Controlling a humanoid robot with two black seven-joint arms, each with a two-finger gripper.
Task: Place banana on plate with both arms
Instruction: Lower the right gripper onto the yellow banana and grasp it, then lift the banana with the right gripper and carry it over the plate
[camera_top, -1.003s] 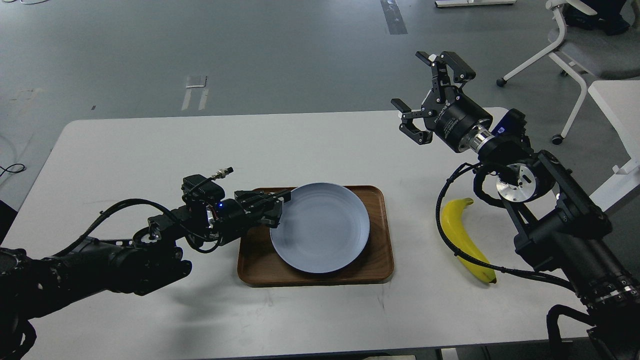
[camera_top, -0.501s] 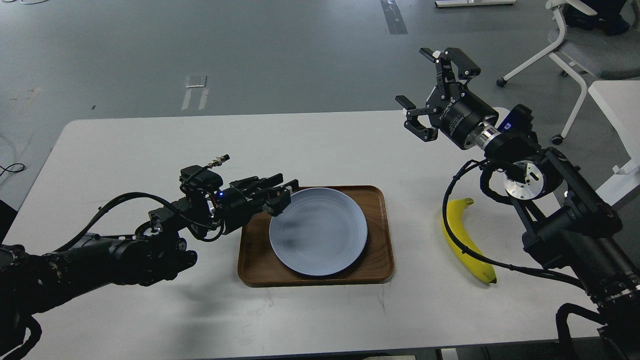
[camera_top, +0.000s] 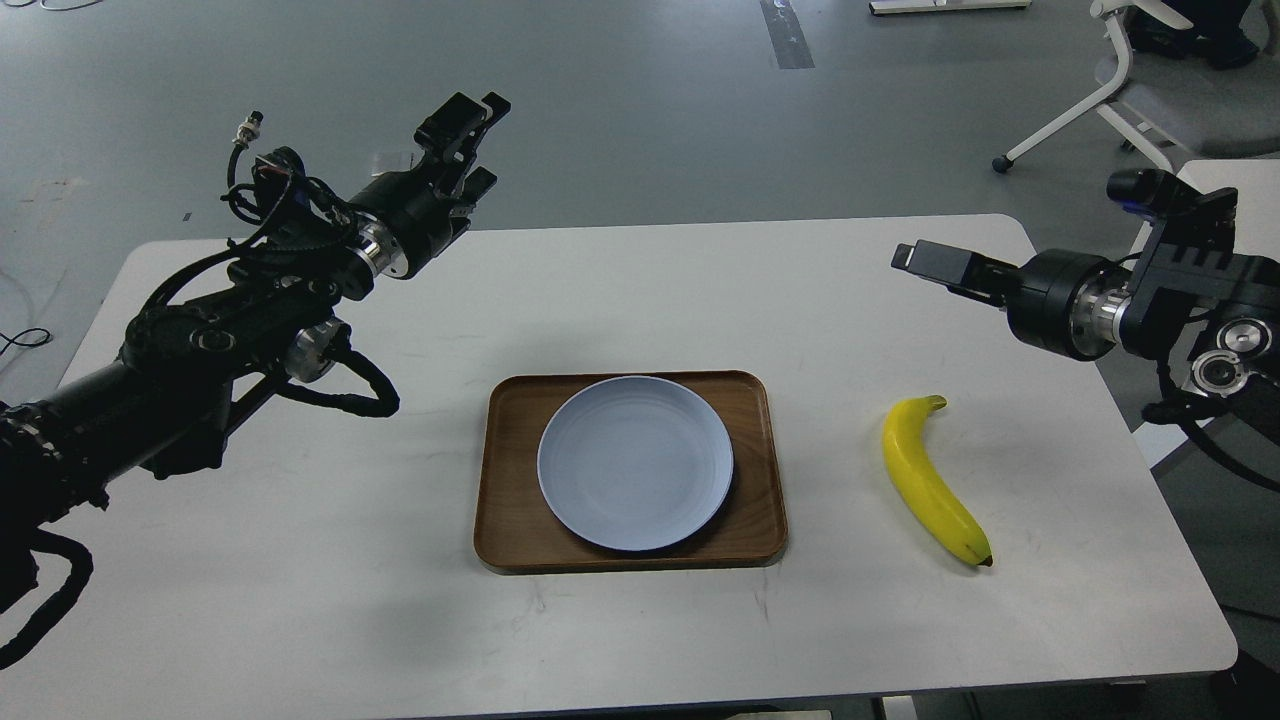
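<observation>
The yellow banana (camera_top: 927, 482) lies on the white table (camera_top: 300, 560) at the right, apart from everything else. The pale blue-grey plate (camera_top: 635, 462) sits empty on the brown wooden tray (camera_top: 755, 480) at the table's middle. My left gripper (camera_top: 478, 145) is raised above the table's far left edge with its fingers apart, holding nothing. My right gripper (camera_top: 915, 258) hovers above the table's far right, well behind the banana. It is seen side-on, so its fingers cannot be told apart, and nothing shows in it.
A white office chair (camera_top: 1150, 90) and a second white table (camera_top: 1230, 200) stand beyond the right edge. Grey floor lies behind the table.
My left gripper has let go of the plate's left rim and swung up and back to the far left. My right arm has pulled back to the right and turned side-on. The plate rests flat on the tray.
</observation>
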